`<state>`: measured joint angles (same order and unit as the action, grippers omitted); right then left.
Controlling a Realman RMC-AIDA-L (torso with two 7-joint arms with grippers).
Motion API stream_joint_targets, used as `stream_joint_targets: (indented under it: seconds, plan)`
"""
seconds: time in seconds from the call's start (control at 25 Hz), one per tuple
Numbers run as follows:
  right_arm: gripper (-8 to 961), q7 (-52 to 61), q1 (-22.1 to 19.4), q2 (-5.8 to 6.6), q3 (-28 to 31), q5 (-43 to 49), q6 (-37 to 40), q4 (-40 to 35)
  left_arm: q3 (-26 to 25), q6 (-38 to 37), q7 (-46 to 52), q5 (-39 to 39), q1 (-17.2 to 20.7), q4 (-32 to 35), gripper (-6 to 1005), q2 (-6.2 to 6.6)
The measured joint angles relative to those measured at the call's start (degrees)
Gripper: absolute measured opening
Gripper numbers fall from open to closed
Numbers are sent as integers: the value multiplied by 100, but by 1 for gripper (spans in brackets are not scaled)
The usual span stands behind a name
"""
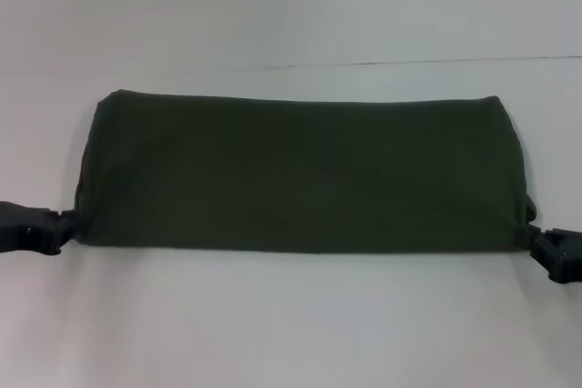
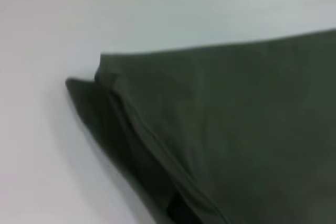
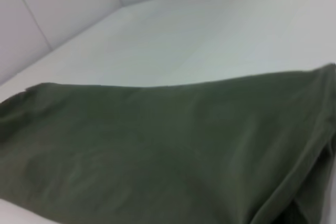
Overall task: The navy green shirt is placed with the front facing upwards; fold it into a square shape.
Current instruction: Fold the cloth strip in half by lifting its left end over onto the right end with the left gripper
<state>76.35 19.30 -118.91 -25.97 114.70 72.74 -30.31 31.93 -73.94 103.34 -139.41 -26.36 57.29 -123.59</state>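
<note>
Navy green shirt (image 1: pixel 305 174): folded into a wide flat band, plain side up, lying on the white tabletop (image 1: pixel 291 324) between the two end effectors. Left end effector (image 1: pixel 64 222): at the band's near left corner, holding the cloth. Right end effector (image 1: pixel 538 244): at the near right corner, likewise holding the cloth.
</note>
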Motion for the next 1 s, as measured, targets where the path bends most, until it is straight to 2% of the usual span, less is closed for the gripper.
stream_joint_targets:
  seconds: [0.2,0.56,0.76,1.0]
  plan:
    - [30,-298,-208,6,216,1,442,-2,-331,-612,-145,231,171,231,45,-26]
    - [29,-665,-656,-11,289,32,724,-1,-741,-1454,-530,255,612,394,45,-76]
    - [30,-871,-822,-38,287,44,812,31,-1337,-2012,-1001,243,790,410,46,-77]
    - [30,-885,-775,-34,233,45,858,30,-1876,-2084,-1299,222,957,408,46,-61]
